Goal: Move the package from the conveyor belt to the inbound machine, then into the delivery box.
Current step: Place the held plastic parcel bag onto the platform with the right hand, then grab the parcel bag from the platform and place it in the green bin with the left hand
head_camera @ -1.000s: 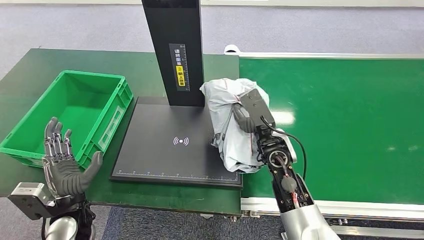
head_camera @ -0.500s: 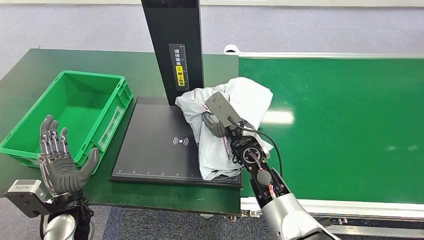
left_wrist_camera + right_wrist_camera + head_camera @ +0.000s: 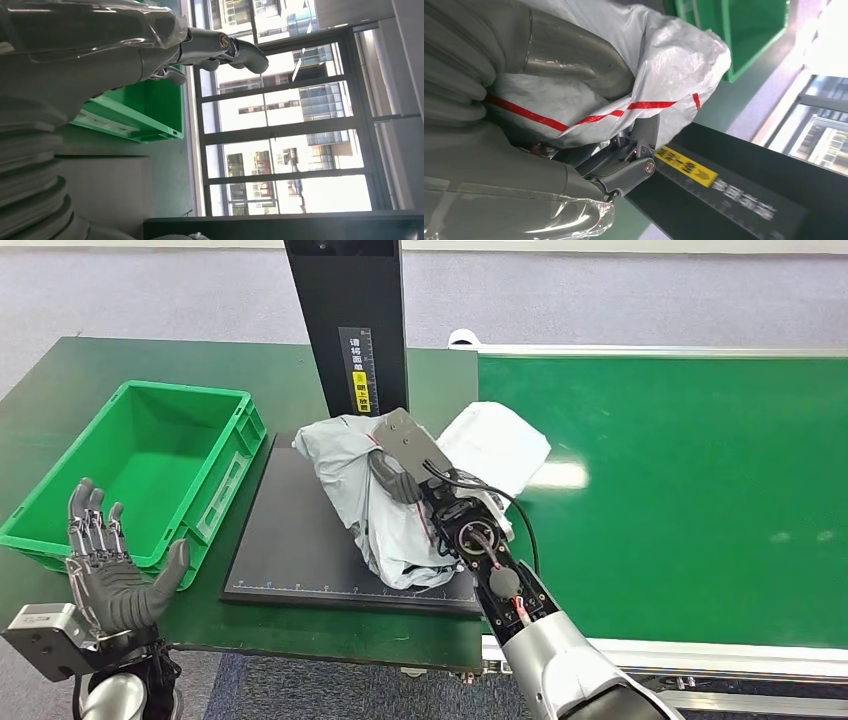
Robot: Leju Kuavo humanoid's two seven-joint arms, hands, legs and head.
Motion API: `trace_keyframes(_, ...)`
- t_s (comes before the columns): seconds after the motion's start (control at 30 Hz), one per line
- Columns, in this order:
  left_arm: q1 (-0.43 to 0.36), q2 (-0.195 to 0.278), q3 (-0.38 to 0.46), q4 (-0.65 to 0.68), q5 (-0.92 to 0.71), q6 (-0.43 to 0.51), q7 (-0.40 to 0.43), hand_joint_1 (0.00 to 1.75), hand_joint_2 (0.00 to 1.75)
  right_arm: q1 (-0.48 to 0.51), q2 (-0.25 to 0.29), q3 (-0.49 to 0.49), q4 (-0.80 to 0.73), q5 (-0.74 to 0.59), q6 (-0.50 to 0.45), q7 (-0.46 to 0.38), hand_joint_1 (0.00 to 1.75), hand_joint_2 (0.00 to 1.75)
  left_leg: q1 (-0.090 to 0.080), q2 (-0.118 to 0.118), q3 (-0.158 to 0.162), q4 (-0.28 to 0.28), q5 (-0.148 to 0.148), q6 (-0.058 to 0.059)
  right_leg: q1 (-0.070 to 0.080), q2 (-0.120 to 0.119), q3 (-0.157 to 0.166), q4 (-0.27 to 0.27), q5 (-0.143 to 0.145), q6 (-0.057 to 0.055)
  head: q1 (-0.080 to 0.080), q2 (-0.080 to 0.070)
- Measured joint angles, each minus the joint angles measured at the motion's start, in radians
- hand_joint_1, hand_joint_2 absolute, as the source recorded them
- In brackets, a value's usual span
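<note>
Now the right hand point(image 3: 400, 475) grips the package point(image 3: 345, 475), a crumpled grey-white plastic bag with thin red lines, and holds it over the inbound machine's black platform point(image 3: 290, 550). The bag covers the middle and right part of the platform, just in front of the machine's black upright column point(image 3: 350, 330). Cannot tell if the bag's underside touches the platform or hangs just above it. In the right wrist view the thick grey thumb point(image 3: 574, 60) presses into the package point(image 3: 664, 65) and darker fingers point(image 3: 629, 165) curl under it; the column's yellow label point(image 3: 686, 165) sits close behind.

A second white bag point(image 3: 495, 445) lies on the green conveyor belt point(image 3: 680, 490), at its left edge, touching or just behind the held package.

The left hand point(image 3: 110, 565) is released, fingers spread and pointing up, palm facing the scene, holding nothing. It hovers at the near left, just by the near corner of the delivery box point(image 3: 60, 530), a green plastic crate on the dark green desk point(image 3: 60, 380) left of the platform. In the left wrist view the fingers point(image 3: 240, 50) reach out in the air past the crate's green wall point(image 3: 150, 110), with big windows point(image 3: 290, 150) beyond.
</note>
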Motion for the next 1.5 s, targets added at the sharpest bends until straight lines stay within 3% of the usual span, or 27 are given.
trace_keyframes(0.2,-0.001,0.000,0.003,0.000,0.000,0.000,0.000,0.00,1.75,-0.011,0.007,0.002,-0.015,-0.004,0.000,0.008,1.75,1.75,0.000,0.000,0.000,0.000,0.000,0.000,0.000,0.000,0.000,0.000,0.000,0.000,0.000,0.000)
trace_keyframes(0.23,-0.003,0.000,0.003,0.000,0.000,-0.001,0.000,0.00,1.75,-0.013,0.008,0.002,-0.016,-0.005,0.000,0.011,1.58,1.75,0.000,0.000,0.000,0.000,0.000,0.000,0.000,0.000,0.000,0.000,0.000,0.000,0.000,0.000)
trace_keyframes(0.33,-0.009,0.000,0.007,0.000,0.000,-0.002,0.001,0.00,1.75,-0.021,0.010,0.006,-0.013,-0.007,-0.002,0.020,0.27,1.75,0.000,0.000,0.000,0.000,0.000,0.000,0.000,0.000,0.000,0.000,0.000,0.000,0.000,0.000)
trace_keyframes(0.37,-0.010,0.000,0.008,0.000,0.000,-0.003,0.003,0.00,1.75,-0.024,0.010,0.008,-0.009,-0.007,-0.005,0.025,0.00,1.75,0.000,0.000,0.000,0.000,0.000,0.000,0.000,0.000,0.000,0.000,0.000,0.000,0.000,0.000)
trace_keyframes(0.5,-0.012,0.000,0.012,0.000,0.000,-0.006,0.009,0.00,1.75,-0.034,0.010,0.009,0.025,-0.004,-0.019,0.048,0.00,1.75,0.000,0.000,0.000,0.000,0.000,0.000,0.000,0.000,0.000,0.000,0.000,0.000,0.000,0.000)
trace_keyframes(0.63,-0.013,0.000,0.014,0.000,0.000,-0.008,0.012,0.00,1.75,-0.040,0.010,0.009,0.048,-0.002,-0.024,0.049,0.00,0.00,0.000,0.000,0.000,0.000,0.000,0.000,0.000,0.000,0.000,0.000,0.000,0.000,0.000,0.000)
trace_keyframes(0.9,-0.014,-0.001,0.003,0.007,-0.017,-0.041,0.020,0.00,1.75,-0.054,0.004,0.008,0.152,-0.009,-0.029,0.024,0.00,0.00,0.000,0.000,0.000,0.000,0.000,0.000,0.000,0.000,0.000,0.000,0.000,0.000,0.000,0.000)
trace_keyframes(1.27,-0.014,0.000,-0.101,0.055,-0.159,-0.109,0.092,0.00,1.75,-0.049,-0.003,0.005,0.215,-0.019,-0.041,-0.033,0.00,0.00,0.000,0.000,0.001,0.000,0.000,0.000,0.000,0.000,-0.001,0.000,0.000,0.000,0.000,0.000)
trace_keyframes(1.4,-0.029,0.001,-0.186,0.140,-0.339,-0.115,0.161,0.00,1.75,0.009,-0.010,-0.013,0.121,-0.055,-0.072,-0.085,0.00,0.00,0.000,0.000,0.000,0.000,0.000,0.000,0.000,0.000,-0.001,0.000,0.000,0.000,0.000,0.000)
trace_keyframes(1.5,-0.061,0.000,-0.242,0.239,-0.439,-0.062,0.184,0.00,1.75,0.084,-0.025,-0.026,-0.020,-0.064,-0.113,-0.083,0.00,0.00,0.000,0.000,0.001,0.001,0.000,0.000,0.000,0.000,-0.001,-0.001,0.000,0.000,0.000,0.000)
